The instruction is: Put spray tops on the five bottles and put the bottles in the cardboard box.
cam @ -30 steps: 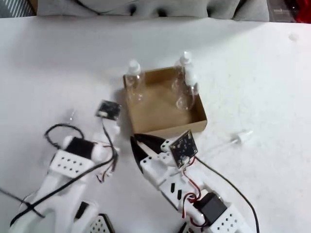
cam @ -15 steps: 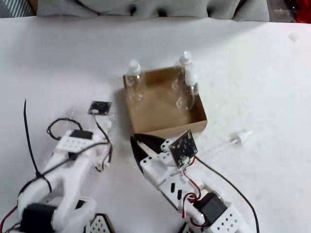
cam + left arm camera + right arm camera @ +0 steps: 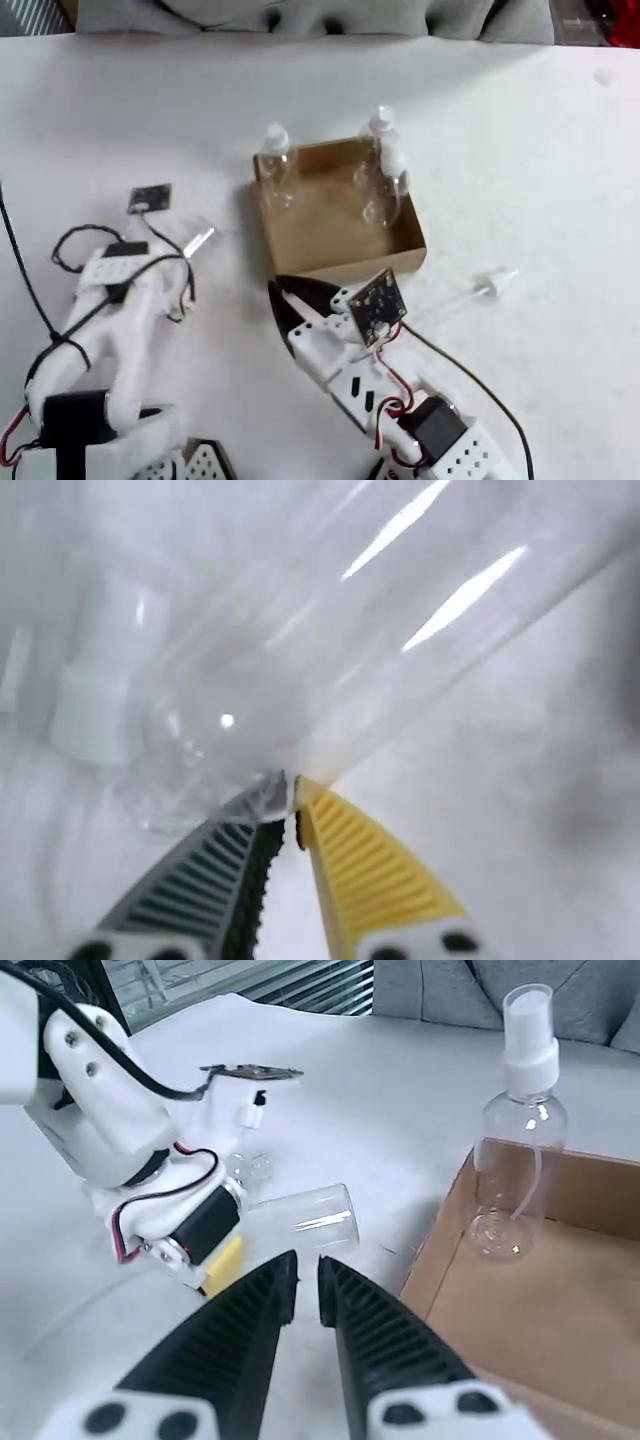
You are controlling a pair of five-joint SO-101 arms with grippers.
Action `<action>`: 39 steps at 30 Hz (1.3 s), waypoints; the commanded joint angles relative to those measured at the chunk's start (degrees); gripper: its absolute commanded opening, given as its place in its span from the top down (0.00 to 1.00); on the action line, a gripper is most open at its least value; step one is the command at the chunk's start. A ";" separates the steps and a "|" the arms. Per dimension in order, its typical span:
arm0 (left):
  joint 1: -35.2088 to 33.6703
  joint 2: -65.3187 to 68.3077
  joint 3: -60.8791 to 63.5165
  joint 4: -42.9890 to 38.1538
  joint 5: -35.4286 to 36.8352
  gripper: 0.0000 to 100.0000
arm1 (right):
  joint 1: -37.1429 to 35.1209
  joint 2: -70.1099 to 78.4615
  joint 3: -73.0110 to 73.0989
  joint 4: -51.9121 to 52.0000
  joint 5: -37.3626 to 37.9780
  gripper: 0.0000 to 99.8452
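A clear bottle (image 3: pixel 198 238) without a top lies on its side on the white table, left of the cardboard box (image 3: pixel 345 268). My left gripper (image 3: pixel 292 785) is shut, its grey and yellow tips meeting right against the side of this bottle (image 3: pixel 330 650). In the right wrist view the same bottle (image 3: pixel 300 1220) lies beside the left arm's yellow finger (image 3: pixel 225 1260). Three bottles with spray tops stand in the box, one (image 3: pixel 275 165) at its far left corner and two (image 3: pixel 388 185) at the far right. My right gripper (image 3: pixel 274 288) rests slightly open and holds nothing, near the box's front left corner.
A loose spray top (image 3: pixel 497 282) with its tube lies on the table right of the box. A grey sofa edge (image 3: pixel 300 15) runs along the far side. Black cables (image 3: pixel 70 245) loop beside the left arm. A small white object (image 3: pixel 603 75) sits far right.
The left arm has swung to the left, away from the box, and the lying bottle now shows beside it. The right arm has not moved.
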 commanded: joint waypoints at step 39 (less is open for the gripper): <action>-3.74 -0.57 -19.60 -4.04 46.68 0.62 | 0.40 0.40 -0.53 0.13 0.53 0.99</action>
